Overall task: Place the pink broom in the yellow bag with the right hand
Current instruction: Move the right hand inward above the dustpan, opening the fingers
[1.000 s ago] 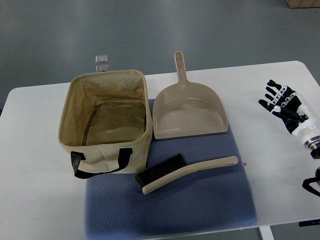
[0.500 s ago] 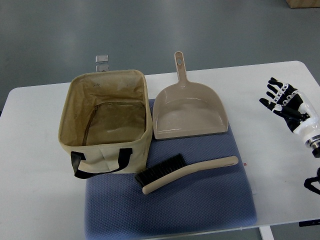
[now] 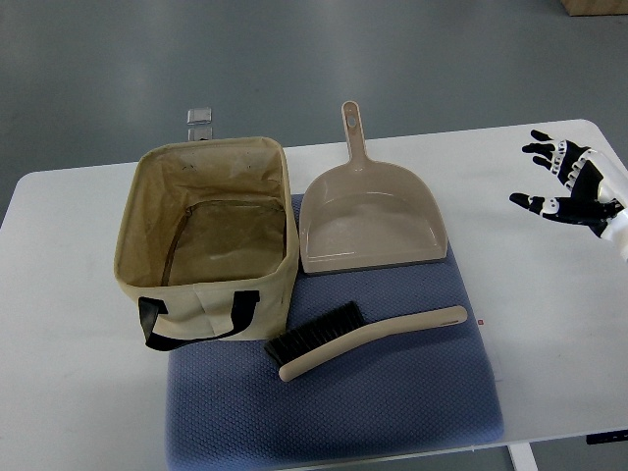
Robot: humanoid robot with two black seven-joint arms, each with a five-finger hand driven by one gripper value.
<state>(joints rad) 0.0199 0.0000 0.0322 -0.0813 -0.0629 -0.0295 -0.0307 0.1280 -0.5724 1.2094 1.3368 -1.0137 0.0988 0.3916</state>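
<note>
Hand broom (image 3: 365,339) lies flat on the blue mat (image 3: 412,402), near side of the table (image 3: 69,324). Colour reads beige-pink. Dark bristles point left, close to the bag's near right corner; the handle runs right and slightly far, its tip free of anything around it. That free handle end is the obvious place to grip from the right.

Fabric bag (image 3: 211,245) stands upright to the left, mouth wide open, inside looks empty. It is pale yellow-tan, with black strap handles hanging down its near wall, so they do not block the opening. Its right wall sits just beside the matching dustpan (image 3: 371,226), which lies partly on the mat, scoop open to the near side, handle pointing far.

Right hand (image 3: 571,186) shows at the right edge, over bare table, well apart from the broom. Fingers spread and relaxed, grasping nothing. Left arm is out of frame.

Judgement: reach not yet made. The hand must travel left and nearer to the handle, close around it, lift, then carry across to the bag mouth. The broom's length suggests tipping it in bristles first.
</note>
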